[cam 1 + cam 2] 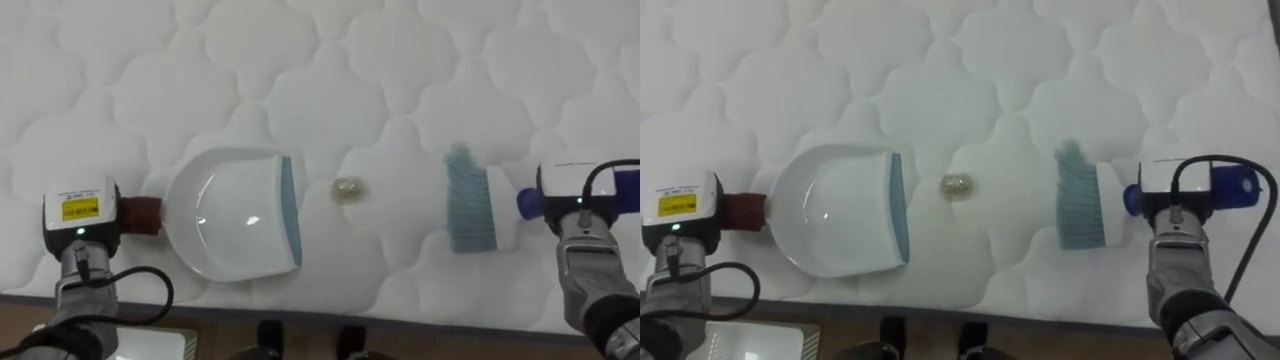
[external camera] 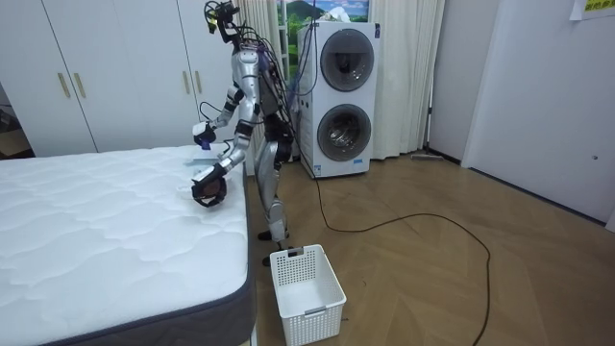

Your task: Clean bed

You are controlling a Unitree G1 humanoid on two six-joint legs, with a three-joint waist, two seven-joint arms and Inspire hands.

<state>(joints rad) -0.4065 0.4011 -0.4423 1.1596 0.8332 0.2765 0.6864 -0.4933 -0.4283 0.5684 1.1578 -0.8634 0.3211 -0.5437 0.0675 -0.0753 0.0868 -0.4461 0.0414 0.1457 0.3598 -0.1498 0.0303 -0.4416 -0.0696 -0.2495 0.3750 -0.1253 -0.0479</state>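
A white dustpan with a blue lip lies on the quilted white mattress, its mouth facing right. Its dark red handle runs into my left hand, which is shut on it at the near left. A small crumpled scrap lies just beyond the pan's lip. Further right, a brush rests its blue bristles on the mattress. My right hand is shut on its blue handle. The scrap lies between the pan and the brush, touching neither.
The mattress's near edge runs along the bottom, with floor below. I stand at the bed's side. A white basket is on the floor by my feet, with stacked washing machines behind me.
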